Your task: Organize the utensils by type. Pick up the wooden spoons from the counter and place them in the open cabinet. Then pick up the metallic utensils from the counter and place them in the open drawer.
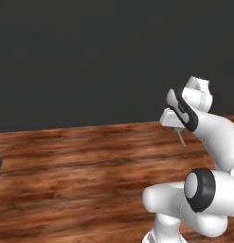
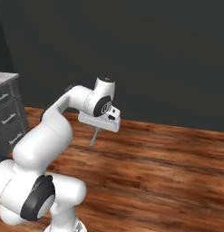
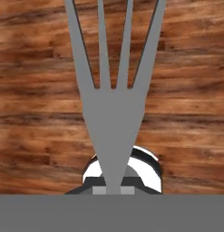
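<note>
claw: gripper (image 2: 96, 128) is clamped all the way down on the fork (image 3: 114, 97). It's got it by the narrow neck, right at the bottom middle of the hand view, so nothing but the fork is in there.

why held that way: pinching the thin neck leaves the whole tined end sticking out free past the tips. My guess is that makes it easy to lower it flat into the drawer later, though no drawer is open yet.

fork direction: in the hand view the long axis runs straight up the frame, four tines fanning toward the top edge, so it lines up with the gripper's own reach.

fork from the side: in the right base view it's a thin grey sliver just left of centre, hanging down from the hand and leaning slightly lower left. In the left base view it pokes down at centre right, tipped a bit lower right.

where it is: up in the air, clear of the wooden floor (image 2: 168, 167).

background: plain dark wall (image 1: 90, 57) across the top, and dark drawer fronts (image 2: 7, 113) under a marble top at the left edge of the right base view.

task guess: fork is mid-carry, not dropped off yet.
</note>
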Available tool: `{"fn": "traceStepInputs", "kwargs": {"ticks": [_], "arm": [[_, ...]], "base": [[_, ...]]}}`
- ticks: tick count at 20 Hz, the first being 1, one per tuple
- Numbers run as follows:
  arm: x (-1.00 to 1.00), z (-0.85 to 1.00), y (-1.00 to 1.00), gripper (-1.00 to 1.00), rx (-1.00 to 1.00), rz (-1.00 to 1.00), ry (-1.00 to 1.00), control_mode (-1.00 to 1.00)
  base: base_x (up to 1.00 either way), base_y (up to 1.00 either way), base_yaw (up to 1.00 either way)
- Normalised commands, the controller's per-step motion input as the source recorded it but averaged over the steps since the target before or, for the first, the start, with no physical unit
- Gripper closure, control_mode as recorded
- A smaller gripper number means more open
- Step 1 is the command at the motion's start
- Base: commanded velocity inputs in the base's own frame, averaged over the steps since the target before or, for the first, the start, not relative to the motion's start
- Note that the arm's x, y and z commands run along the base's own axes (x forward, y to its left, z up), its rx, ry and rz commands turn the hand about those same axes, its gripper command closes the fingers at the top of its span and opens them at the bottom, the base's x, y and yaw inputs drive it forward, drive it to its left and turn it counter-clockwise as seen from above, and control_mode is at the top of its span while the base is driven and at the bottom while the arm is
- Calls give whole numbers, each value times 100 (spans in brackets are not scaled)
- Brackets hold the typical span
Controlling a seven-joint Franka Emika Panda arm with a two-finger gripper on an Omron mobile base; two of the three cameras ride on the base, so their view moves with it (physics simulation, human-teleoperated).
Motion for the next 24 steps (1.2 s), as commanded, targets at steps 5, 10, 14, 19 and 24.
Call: {"fn": "traceStepInputs", "kwargs": {"ticks": [5,10,14,19,24], "arm": [[0,0,0,100,0,0,0,100],[0,0,0,100,0,0,0,100],[0,0,0,100,0,0,0,100],[0,0,0,100,0,0,0,100],[0,0,0,100,0,0,0,100]], "base": [[2,-44,50],[0,-70,-58],[0,-50,-90],[0,-46,-91],[0,-42,-92]]}}
